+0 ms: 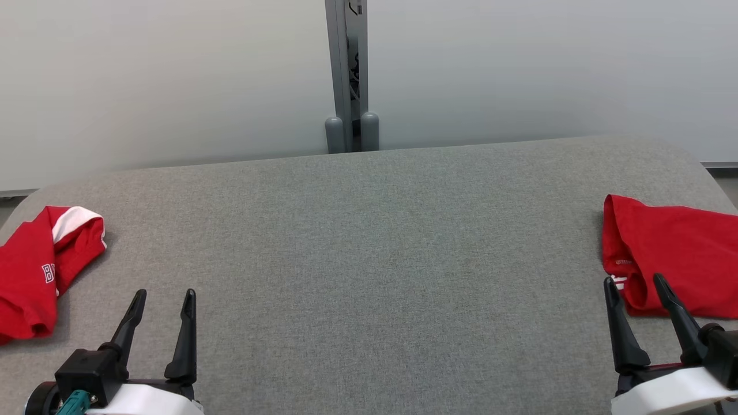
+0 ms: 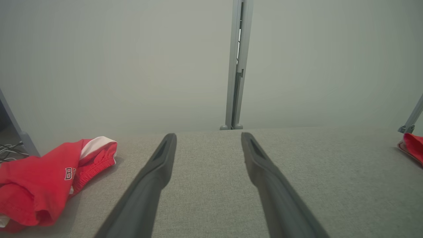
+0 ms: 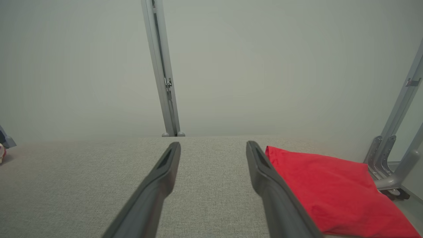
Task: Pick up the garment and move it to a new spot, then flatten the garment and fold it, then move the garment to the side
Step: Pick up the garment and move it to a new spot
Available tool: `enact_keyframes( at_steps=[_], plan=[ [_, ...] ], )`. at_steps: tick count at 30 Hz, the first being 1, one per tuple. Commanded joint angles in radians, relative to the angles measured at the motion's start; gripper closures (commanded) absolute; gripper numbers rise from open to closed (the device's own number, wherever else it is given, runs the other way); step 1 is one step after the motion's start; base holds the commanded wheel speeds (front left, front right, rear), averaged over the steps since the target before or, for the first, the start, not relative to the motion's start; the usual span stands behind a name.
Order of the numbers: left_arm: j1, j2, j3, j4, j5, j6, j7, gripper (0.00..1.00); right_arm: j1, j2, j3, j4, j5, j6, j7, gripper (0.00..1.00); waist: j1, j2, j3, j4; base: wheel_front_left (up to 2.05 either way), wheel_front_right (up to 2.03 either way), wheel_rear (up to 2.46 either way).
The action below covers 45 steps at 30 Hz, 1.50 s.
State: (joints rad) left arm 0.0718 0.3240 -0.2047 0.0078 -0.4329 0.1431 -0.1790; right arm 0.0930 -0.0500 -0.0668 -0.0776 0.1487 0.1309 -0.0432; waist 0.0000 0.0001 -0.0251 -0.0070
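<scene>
1. Firstly, the left gripper [image 1: 165, 294] was at the lower left of the head view, above the grey fabric table [image 1: 369, 259]; its two dark fingers were spread apart and nothing was between them; the left wrist view showed the same wide gap [image 2: 208, 135], with only bare cloth of the table under it.
2. Likewise, the right gripper [image 1: 632, 279] was at the lower right; its fingers were also spread and held nothing; in the right wrist view [image 3: 213, 143] they pointed to the far edge of the table.
3. One crumpled red garment [image 1: 29, 276] lay at the left edge of the table, near the left gripper but apart from it; it had a white part and white letters on it, and I could read only a "B".
4. A second folded red garment [image 1: 680, 253] lay flat at the right edge of the table; in the right wrist view it [image 3: 324, 185] was just beside the right finger of the right gripper; whether that finger touched the cloth I cannot tell.
5. The middle of the table was between the two garments, which were well apart.
6. Behind the table stood a pale wall [image 1: 173, 75]; a grey post [image 1: 346, 75] rose in its middle.
</scene>
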Motion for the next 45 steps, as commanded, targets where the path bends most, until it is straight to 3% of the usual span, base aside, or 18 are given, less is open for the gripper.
enact_keyframes(
  at_steps=[1, 27, 32, 45],
  plan=[
    [-0.018, 0.0, 0.003, 0.001, -0.003, 0.0, 0.0, 0.0, 0.011, -0.003, -0.003, 0.0, 0.002, 0.0, 0.004, 0.0, 0.0, -0.0001, 0.0, 0.0, 0.0, 0.0, 0.0],
    [-0.038, 0.002, -0.007, 0.018, -0.008, 0.02, -0.014, 0.0, 0.003, -0.003, -0.006, 0.023, 0.012, 0.0, -0.007, 0.0, 0.0, -0.0001, -0.002, 0.011, 0.0, 0.0, 0.0],
    [-0.068, 0.005, -0.009, 0.022, -0.003, 0.012, -0.017, 0.0, -0.005, -0.003, -0.005, 0.015, 0.008, 0.0, -0.011, 0.0, 0.0, -0.0001, 0.006, 0.082, 0.0, 0.0, 0.0],
    [-0.14, 0.017, 0.054, 0.036, -0.033, 0.002, -0.061, 0.0, -0.071, -0.004, 0.104, 0.024, 0.019, 0.0, -0.005, 0.0, 0.0, -0.0001, 0.053, 0.368, 0.0, 0.0, 0.0]
  ],
)
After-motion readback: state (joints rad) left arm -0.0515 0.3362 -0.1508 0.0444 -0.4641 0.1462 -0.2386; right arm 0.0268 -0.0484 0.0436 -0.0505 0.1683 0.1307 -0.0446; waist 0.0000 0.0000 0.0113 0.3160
